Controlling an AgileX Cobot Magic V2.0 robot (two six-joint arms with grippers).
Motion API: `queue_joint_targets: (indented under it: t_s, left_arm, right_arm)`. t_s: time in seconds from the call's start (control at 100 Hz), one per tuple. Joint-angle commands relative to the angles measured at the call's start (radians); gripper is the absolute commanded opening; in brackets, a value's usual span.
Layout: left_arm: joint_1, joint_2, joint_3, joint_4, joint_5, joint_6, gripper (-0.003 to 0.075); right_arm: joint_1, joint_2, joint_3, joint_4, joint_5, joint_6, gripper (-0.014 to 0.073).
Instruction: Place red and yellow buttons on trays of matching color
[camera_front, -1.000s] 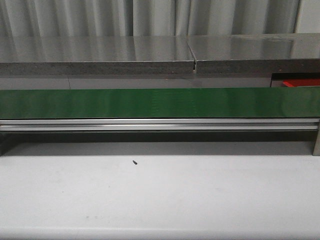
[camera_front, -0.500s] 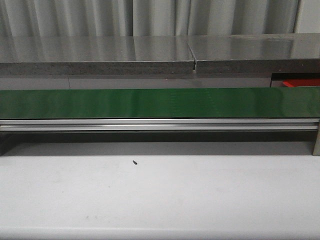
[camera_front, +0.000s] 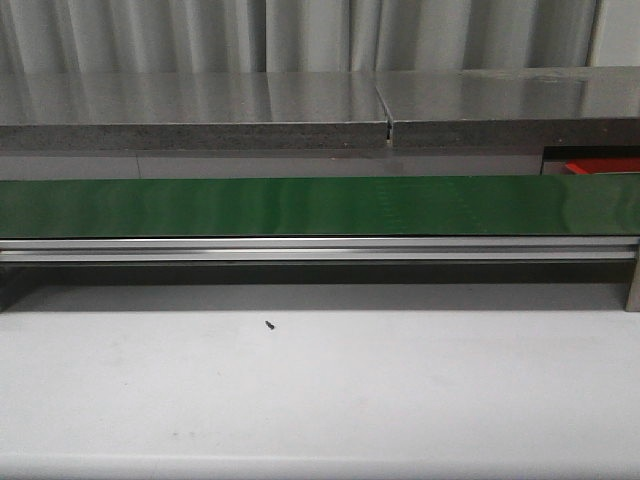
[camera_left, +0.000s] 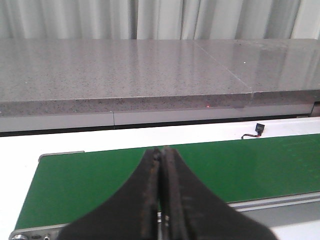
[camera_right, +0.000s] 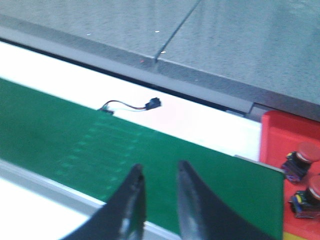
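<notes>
Green conveyor belt (camera_front: 320, 205) spans white table (camera_front: 320, 390), before grey curtains (camera_front: 300, 35).

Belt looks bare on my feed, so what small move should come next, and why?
Probably hold both arms over the belt and wait. No button shows on it in any view. The left pincer is shut and the right pincer slightly open, both empty. The only buttons seen are red ones already in the red tray at the belt's right end.

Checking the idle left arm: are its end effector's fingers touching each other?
Touching. The left wrist view shows the left end effector fingers pressed together, no gap, nothing between.
</notes>
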Motion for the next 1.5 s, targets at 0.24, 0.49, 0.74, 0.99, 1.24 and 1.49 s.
queue_joint_targets:
  t_s: [0.24,0.49,0.74,0.99,1.24,1.49]
  left_arm:
    - [-0.007,0.004,-0.027,-0.025,-0.03,0.0,-0.0019]
    - [-0.007,0.004,-0.027,-0.025,-0.03,0.0,-0.0019]
    - [-0.007,0.004,-0.027,-0.025,-0.03,0.0,-0.0019]
    - [-0.007,0.004,-0.027,-0.025,-0.03,0.0,-0.0019]
    - [-0.007,0.004,-0.027,-0.025,-0.03,0.0,-0.0019]
    - [-0.007,0.004,-0.027,-0.025,-0.03,0.0,-0.0019]
  right_arm:
    - [0.008,-0.15,0.07,0.014,0.039,-0.016,-0.0098]
    - [0.008,-0.15,0.07,0.014,0.039,-0.016,-0.0098]
    - [0.008,-0.15,0.07,0.014,0.039,-0.016,-0.0098]
    - [0.008,-0.15,0.07,0.014,0.017,-0.016,-0.0098]
    - [0.014,-0.158,0.07,0.006,0.009,-0.004,-0.0098]
    - [0.081,-0.224,0.07,-0.376,-0.006,0.343,-0.0098]
